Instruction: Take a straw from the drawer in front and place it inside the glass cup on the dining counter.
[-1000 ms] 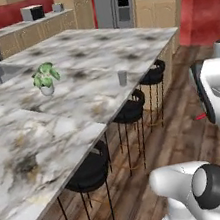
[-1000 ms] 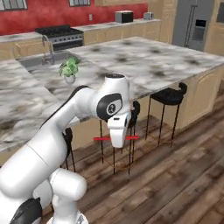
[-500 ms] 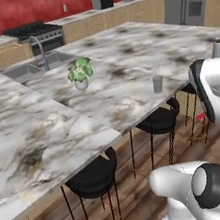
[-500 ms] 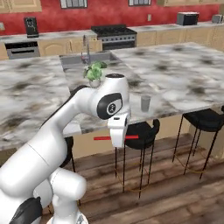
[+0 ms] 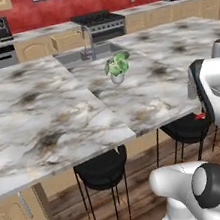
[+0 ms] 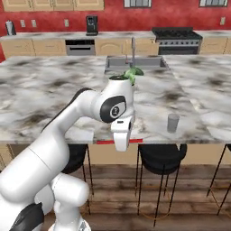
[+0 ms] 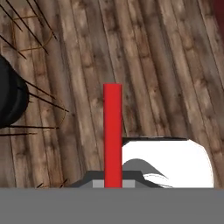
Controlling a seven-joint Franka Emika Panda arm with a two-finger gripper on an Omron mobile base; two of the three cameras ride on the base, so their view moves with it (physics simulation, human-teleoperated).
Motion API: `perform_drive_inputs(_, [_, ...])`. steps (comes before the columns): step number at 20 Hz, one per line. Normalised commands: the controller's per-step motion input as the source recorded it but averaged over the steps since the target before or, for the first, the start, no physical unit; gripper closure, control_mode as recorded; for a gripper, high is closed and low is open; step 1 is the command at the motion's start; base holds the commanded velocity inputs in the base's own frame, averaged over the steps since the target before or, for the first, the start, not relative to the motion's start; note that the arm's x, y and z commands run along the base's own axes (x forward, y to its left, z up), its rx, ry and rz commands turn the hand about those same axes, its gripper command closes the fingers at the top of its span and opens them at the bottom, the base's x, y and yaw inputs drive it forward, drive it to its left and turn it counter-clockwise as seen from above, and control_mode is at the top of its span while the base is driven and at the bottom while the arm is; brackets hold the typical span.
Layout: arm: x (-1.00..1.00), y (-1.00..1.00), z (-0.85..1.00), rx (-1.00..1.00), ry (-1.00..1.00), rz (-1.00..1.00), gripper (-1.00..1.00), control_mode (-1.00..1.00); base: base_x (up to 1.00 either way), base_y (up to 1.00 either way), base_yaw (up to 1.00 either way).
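Our base has swung round so the glass cup [image 6: 173,122] now sits right of centre, while our gripper [image 6: 120,143] stays clamped on the straw [image 6: 119,141], carried level mid-frame in front of the dining counter [image 6: 54,94].

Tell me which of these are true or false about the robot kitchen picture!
1. The claw is shut on the thin bright red straw. True.
2. The red straw is already standing inside the small greyish glass cup. False: the cup stands on the white-grey marble dining counter with no straw in it; the straw is off to its left, in the claw.
3. The white pot with a green plant sits on the marble counter near the sink. True.
4. The straw is held level, sticking out on both sides of the claw in the right base view. True.
5. The black round bar stools are stacked on top of the counter. False: they stand on the wooden floor under its edge.
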Motion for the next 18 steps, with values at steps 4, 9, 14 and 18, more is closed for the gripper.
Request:
perform_drive_inputs(4, [0.0,0.0,0.0,0.0,0.0,0.0,1.0,1.0,0.0,-0.48,0.47])
perform_drive_inputs(9, [0.0,0.0,0.0,0.0,0.0,0.0,1.0,1.0,0.03,-0.42,0.38])
perform_drive_inputs(14, [0.0,0.0,0.0,0.0,0.0,0.0,1.0,1.0,0.0,-0.51,0.35])
perform_drive_inputs(18, [0.0,0.0,0.0,0.0,0.0,0.0,1.0,1.0,-0.06,-0.59,0.27])
